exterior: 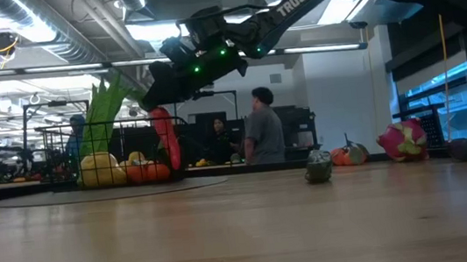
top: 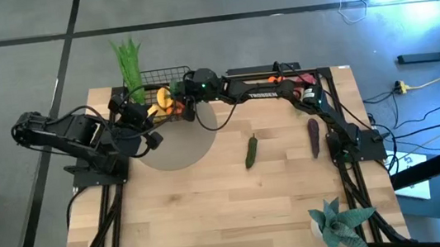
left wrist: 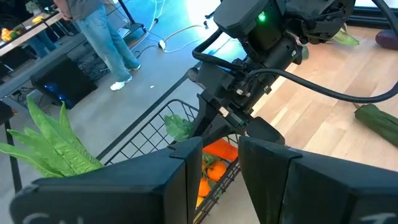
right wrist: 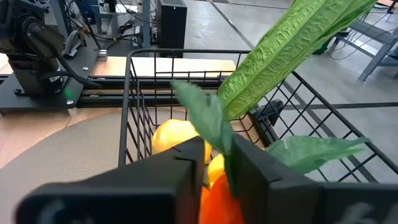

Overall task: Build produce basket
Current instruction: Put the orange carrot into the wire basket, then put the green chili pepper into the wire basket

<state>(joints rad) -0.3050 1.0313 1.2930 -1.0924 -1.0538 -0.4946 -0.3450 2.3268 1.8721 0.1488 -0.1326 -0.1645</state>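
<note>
The black wire basket (top: 165, 92) stands at the table's far left on a grey round mat (top: 185, 144). It holds the long green leek (top: 128, 61), which leans out over its far left side, yellow fruits (right wrist: 174, 134) and orange fruits (exterior: 137, 172). My right gripper (top: 184, 102) reaches level over the basket's right side, opening to let go of the carrot (exterior: 164, 139). My left gripper (top: 141, 120) waits open above the basket's near-left part, with nothing between its fingers (left wrist: 267, 180). A cucumber (top: 251, 151) and an eggplant (top: 314, 136) lie on the table. My right gripper is releasing the carrot at its top end (right wrist: 214, 186), where the green leaves (right wrist: 205, 118) sprout, from between its two fingers. The fingers come nearly level from the table's right, slightly slanted down. The carrot hangs upright below them inside the basket's right side; its lower end is hidden.
A dragon fruit (exterior: 404, 140) and small orange fruits (exterior: 346, 154) sit at the far right behind the right arm. A blue-green spiky plant (top: 341, 222) stands at the near right edge. Bare wood spreads across the table's middle and near left. People stand beyond the table.
</note>
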